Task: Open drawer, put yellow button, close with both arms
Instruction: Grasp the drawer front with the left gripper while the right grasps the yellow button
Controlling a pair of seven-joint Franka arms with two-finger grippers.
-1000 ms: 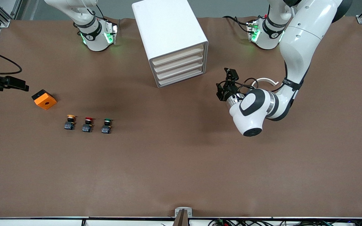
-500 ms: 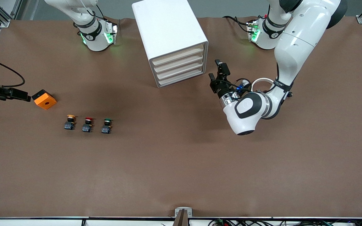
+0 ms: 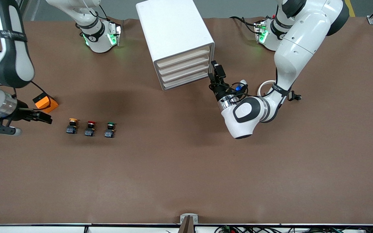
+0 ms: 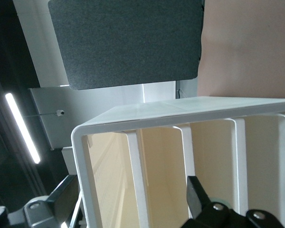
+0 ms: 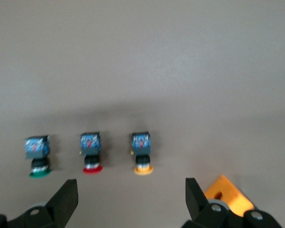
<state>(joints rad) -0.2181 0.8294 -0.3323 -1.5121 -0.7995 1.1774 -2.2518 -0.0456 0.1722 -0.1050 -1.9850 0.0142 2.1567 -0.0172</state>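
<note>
With my left gripper (image 3: pixel 214 71) open before the white four-drawer cabinet (image 3: pixel 175 36), all drawers shut, my open right gripper (image 3: pixel 40 117) hovers beside the small yellow-capped push button (image 3: pixel 72 125).

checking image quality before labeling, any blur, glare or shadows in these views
Front view: sharp, even light, soft shadow on the table near the cabinet. Right wrist view: soft; the three buttons look blurred, yellow button included. Left wrist view: bright strip light glares at the edge, drawer fronts fairly clear.

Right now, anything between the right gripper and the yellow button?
Nothing. In the front view only bare table separates the open right gripper from the yellow button; the orange block sits off that line, toward the bases.
</note>
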